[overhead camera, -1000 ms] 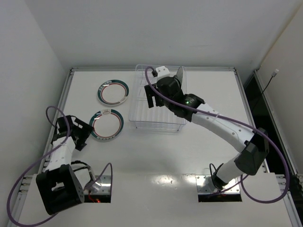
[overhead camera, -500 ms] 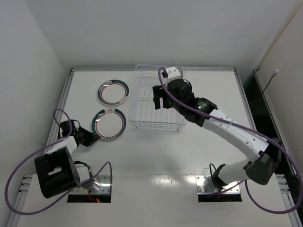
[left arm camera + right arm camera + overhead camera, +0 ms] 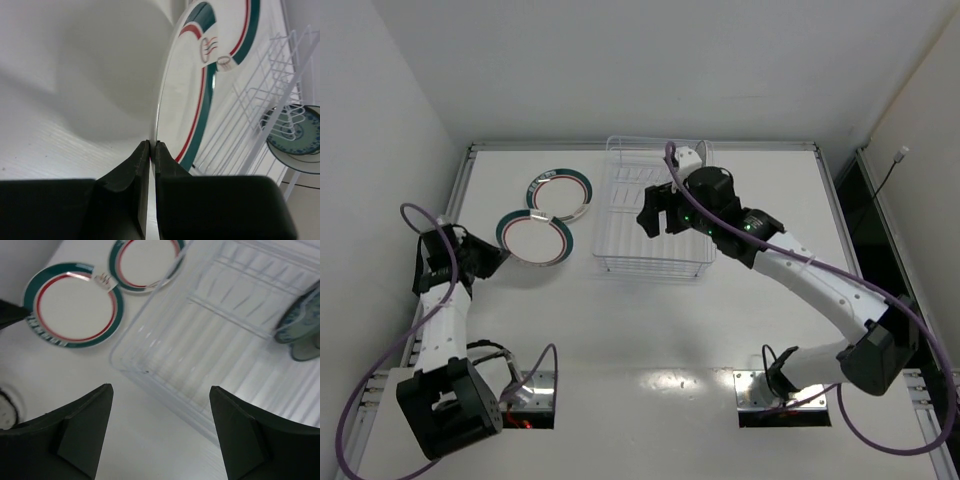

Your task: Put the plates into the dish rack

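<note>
White table [image 3: 650,320], bare walls. My left gripper [image 3: 150,149] has just clamped onto the rim of the nearer white round plate with teal rim and red ring [image 3: 533,237], now raised and tilted, left of the clear ribbed plastic dish rack [image 3: 620,262]. Right gripper [image 3: 160,390] hangs apart above the rack, empty. Carry-over looks next.

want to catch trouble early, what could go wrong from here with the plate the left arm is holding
The left gripper pinches the held plate only at the edge of its rim, so the plate could swing or slip out. The right gripper hangs open over the rack, probably in the plate's path, so the arms could collide. The held plate is also close to the second plate, lying flat beside it, and may clip it.
</note>
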